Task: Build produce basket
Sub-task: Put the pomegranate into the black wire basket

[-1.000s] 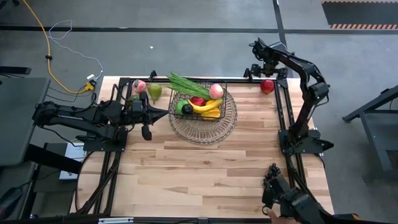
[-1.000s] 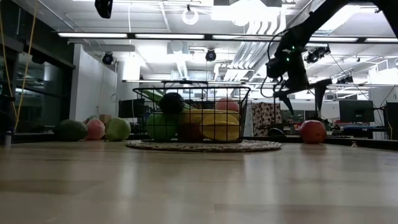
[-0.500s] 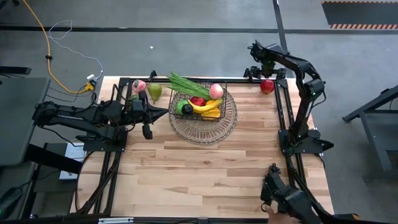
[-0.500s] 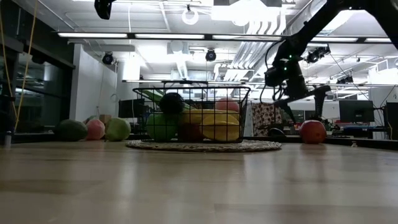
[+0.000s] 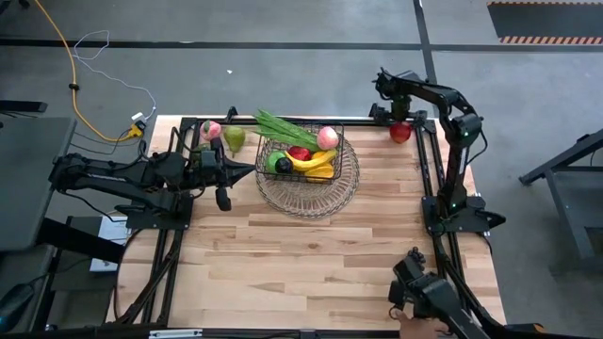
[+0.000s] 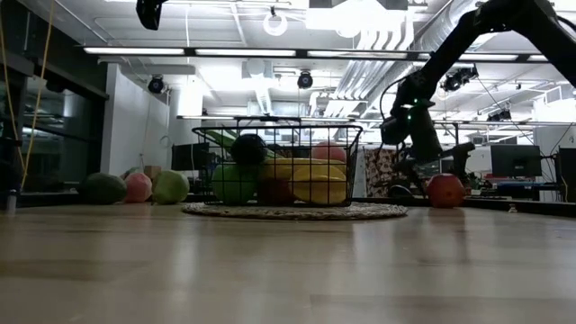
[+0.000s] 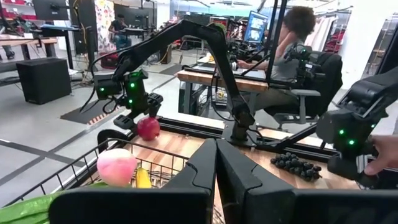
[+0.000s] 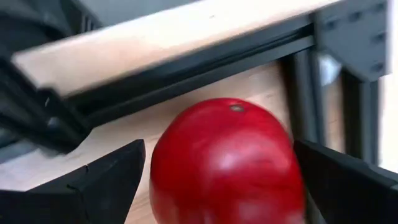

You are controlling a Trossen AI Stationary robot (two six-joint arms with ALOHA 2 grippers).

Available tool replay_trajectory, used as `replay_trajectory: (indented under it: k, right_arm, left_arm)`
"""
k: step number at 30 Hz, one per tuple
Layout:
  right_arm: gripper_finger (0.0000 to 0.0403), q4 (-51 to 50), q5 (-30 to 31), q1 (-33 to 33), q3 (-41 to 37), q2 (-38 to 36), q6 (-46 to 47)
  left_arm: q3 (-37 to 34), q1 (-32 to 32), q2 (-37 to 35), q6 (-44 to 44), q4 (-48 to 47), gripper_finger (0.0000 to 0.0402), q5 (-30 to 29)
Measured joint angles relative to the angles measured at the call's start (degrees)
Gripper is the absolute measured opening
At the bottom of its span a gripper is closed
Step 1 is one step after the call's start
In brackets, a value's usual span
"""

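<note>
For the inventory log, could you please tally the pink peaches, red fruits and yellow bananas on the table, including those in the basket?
pink peaches: 2
red fruits: 2
yellow bananas: 1
Total: 5

Bright ceiling strip lights, blurred wrist close-up

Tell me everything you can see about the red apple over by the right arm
The red apple is round, glossy and deep red, with a small dark dimple on top. It sits upright on the wooden table near its far right corner, beside the dark frame rail, apart from the basket. The right gripper is right over it with fingers open, one on each side; whether they touch its skin cannot be told.
</note>
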Motion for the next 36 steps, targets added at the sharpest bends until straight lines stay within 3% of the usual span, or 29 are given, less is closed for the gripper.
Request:
replay_trajectory:
  k: [6,14,22,27,31,36]
  right_arm:
    - [0.0397,0.13,-3.52,0.45,-0.01,0.7,-2.89]
    - [0.0393,-1.65,-3.68,0.47,-0.01,0.7,-4.75]
    - [0.0333,-1.85,-3.65,0.57,-0.01,0.7,-5.05]
    - [0.0322,-2.67,-2.06,1.13,-0.03,0.21,-9.56]
    - [0.0321,-2.15,2.08,3.01,-0.01,-5.08,-15.13]
    - [0.032,0.01,2.37,7.42,0.0,-16.71,-21.84]
  left_arm:
    - [0.0,0.0,0.0,0.11,0.01,0.0,-2.0]
    - [0.0,0.0,0.0,0.11,0.02,0.0,-3.0]
    - [0.0,0.0,0.0,0.12,0.02,0.0,-2.99]
    - [0.0,0.0,0.0,0.12,0.04,0.0,-2.8]
    - [0.0,0.0,0.0,0.14,0.04,0.0,-2.8]
    - [-0.02,0.0,0.0,0.14,0.02,0.0,-2.47]
